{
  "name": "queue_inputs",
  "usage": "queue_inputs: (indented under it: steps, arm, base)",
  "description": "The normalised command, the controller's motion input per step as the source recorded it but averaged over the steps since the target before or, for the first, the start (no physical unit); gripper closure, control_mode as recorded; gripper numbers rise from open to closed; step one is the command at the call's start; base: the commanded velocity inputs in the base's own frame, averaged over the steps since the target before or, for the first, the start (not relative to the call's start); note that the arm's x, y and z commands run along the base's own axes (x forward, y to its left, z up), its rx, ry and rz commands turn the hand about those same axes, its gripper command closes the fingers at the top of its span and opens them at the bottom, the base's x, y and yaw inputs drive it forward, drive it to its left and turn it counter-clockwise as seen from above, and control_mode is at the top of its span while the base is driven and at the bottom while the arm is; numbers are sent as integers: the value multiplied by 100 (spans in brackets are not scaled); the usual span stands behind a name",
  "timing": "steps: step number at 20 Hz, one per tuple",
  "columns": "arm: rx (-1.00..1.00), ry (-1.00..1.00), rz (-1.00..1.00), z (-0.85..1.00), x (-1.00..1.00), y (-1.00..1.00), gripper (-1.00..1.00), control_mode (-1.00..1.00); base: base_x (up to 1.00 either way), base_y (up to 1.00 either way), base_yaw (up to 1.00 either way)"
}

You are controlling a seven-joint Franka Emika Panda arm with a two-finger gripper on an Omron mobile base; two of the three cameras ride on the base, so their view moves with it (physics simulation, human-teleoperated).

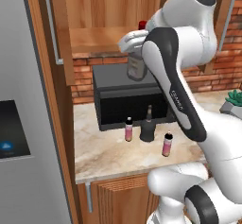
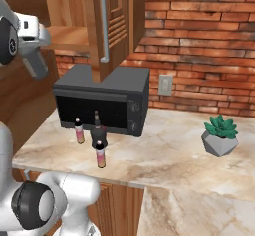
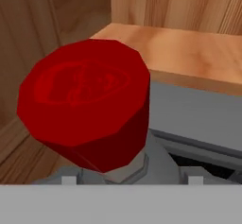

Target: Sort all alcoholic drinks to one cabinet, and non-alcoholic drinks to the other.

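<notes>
Open cabinet (image 1: 94, 38): clear-grey bottle (image 1: 136, 67) between fingers (image 1: 128, 43).

Two rear base views share the counter (image 1: 108, 154), hand view close above red cap (image 3: 85, 100)

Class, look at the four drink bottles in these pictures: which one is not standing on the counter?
The clear-grey bottle with the red cap, lifted by the gripper beside the cabinet shelf. The dark bottle and two pink bottles stand on the counter.
</notes>
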Motion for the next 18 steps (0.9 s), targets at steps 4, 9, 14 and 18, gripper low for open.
queue_inputs:
  steps: [4, 9, 14, 18]
  arm:
    - [0, -11, 13, 15, 70, 2, 100, -100]
    - [-2, -16, 16, 4, 35, 6, 100, -100]
    - [-4, -17, 14, 24, 23, 10, 100, -100]
    - [-1, -14, 10, 9, 69, 11, 100, -100]
  base:
    - [0, 0, 0]
    - [0, 0, 0]
    - [0, 0, 0]
    - [0, 0, 0]
